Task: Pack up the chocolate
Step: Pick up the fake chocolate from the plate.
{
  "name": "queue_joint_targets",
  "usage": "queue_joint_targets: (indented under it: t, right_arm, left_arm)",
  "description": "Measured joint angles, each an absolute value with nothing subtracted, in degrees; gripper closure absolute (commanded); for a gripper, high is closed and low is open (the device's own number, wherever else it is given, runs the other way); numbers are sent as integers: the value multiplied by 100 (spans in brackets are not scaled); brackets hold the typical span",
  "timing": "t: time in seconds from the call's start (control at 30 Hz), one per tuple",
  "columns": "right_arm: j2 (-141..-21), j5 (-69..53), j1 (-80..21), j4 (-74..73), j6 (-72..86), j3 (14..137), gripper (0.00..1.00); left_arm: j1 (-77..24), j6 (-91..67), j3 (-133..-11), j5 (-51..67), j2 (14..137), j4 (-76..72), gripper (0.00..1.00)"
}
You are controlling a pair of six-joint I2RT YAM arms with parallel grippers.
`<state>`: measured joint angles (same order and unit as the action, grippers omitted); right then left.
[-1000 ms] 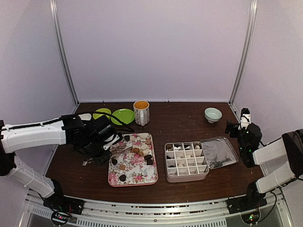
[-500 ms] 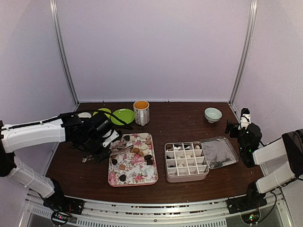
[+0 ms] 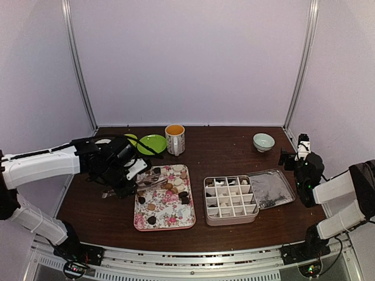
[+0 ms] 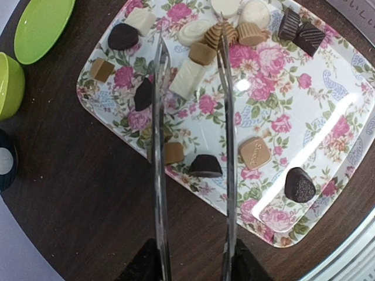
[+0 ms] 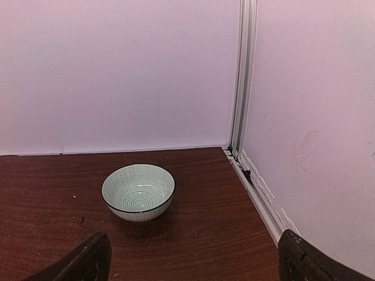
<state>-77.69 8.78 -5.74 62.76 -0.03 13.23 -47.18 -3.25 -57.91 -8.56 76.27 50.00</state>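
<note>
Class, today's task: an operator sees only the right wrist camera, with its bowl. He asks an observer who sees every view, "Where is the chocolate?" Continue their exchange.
Observer: Loose chocolate lies scattered on a flowered tray.
Operator: Is the left gripper on it?
Observer: The left gripper holds tongs, their arms apart above the tray.
Operator: Where will pieces go?
Observer: A divided box stands right of the tray; some cells hold pieces.
</note>
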Motion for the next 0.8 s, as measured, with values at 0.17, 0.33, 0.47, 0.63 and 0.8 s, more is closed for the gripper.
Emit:
queue_joint_targets:
  t: [0.17, 0.33, 0.47, 0.63, 0.8]
  right_arm:
    - [-7769, 880, -574, 6276, -3, 1323, 0]
    - [-7769, 878, -574, 6276, -3, 1323, 0]
    - [-7769, 880, -574, 6276, -3, 1323, 0]
    - [-7769, 878, -574, 6276, -3, 1323, 0]
    - [-7769, 880, -574, 6276, -3, 1323, 0]
  left_arm:
    - [-4713, -274, -5791, -849, 7920, 4995, 60]
    - [-4678, -255, -5791, -862, 7953, 4984, 60]
    - [-4598, -257, -5791, -904, 7964, 4984, 59]
    - [-4556, -261, -5791, -921, 7968, 4984, 60]
    - [-4508, -266, -5787, -843, 7968, 4989, 62]
